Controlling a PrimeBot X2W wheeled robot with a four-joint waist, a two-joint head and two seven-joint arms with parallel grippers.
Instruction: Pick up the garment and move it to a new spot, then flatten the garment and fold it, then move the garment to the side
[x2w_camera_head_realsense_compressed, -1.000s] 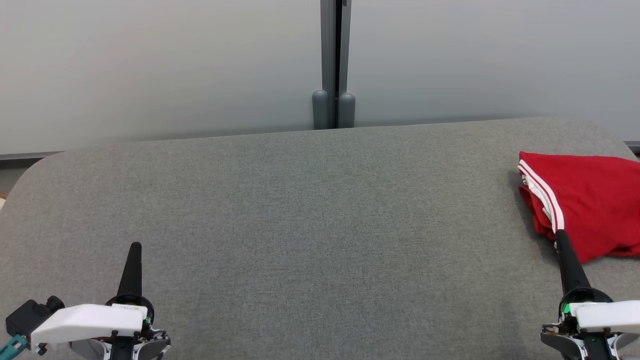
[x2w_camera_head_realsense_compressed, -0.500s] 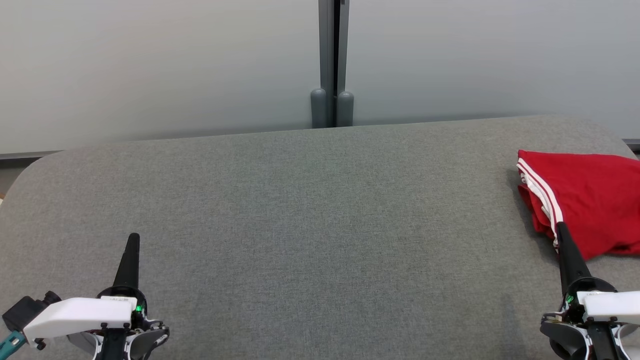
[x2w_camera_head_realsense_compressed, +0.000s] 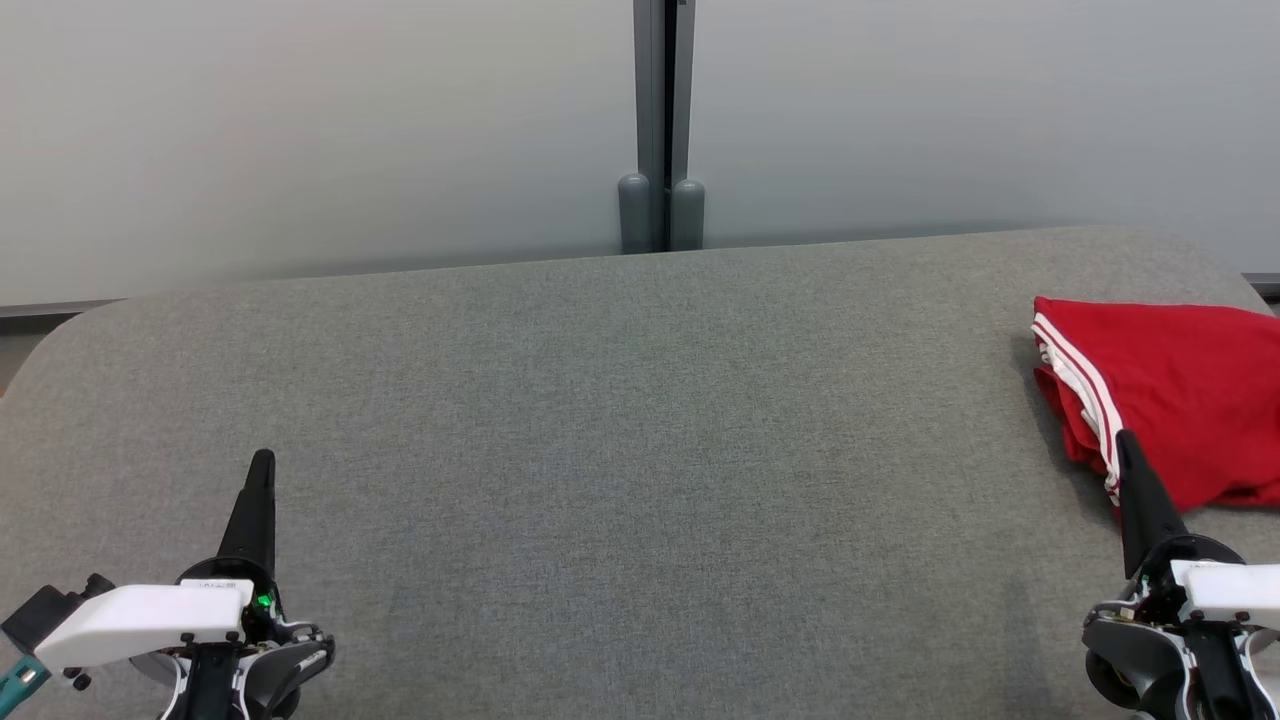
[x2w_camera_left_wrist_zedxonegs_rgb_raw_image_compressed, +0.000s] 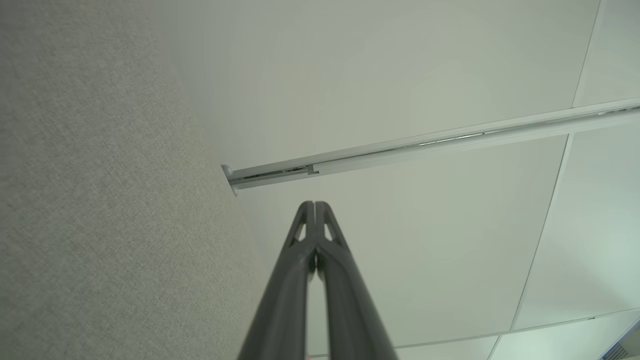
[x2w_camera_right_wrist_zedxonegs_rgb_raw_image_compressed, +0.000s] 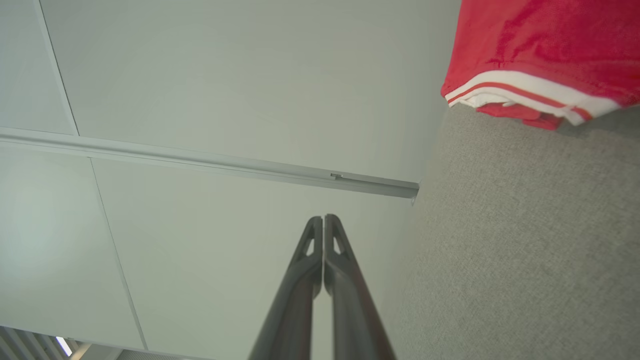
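Both arms are held low at the near edge of the grey fabric table (x2w_camera_head_realsense_compressed: 640, 420), forearms level, fingers pointing straight toward the far edge. The left gripper (x2w_camera_head_realsense_compressed: 262, 460) is parked by the near left corner and the right gripper (x2w_camera_head_realsense_compressed: 1125, 437) by the near right one. On both, the fingers are pressed together with nothing pinched, which is easily confirmed up close for the left (x2w_camera_left_wrist_zedxonegs_rgb_raw_image_compressed: 314, 205) and the right (x2w_camera_right_wrist_zedxonegs_rgb_raw_image_compressed: 323, 217).

The red garment (x2w_camera_head_realsense_compressed: 1180, 390) with white stripes is found folded at the right edge of the table. The right tip is lined up over its near hem from the head, but from the wrist the garment (x2w_camera_right_wrist_zedxonegs_rgb_raw_image_compressed: 540, 45) is seen well clear of it.

Compared with a second ago, both grippers have been nudged a bit further toward the far edge. The garment hasn't been moved; the small shift is just the camera.
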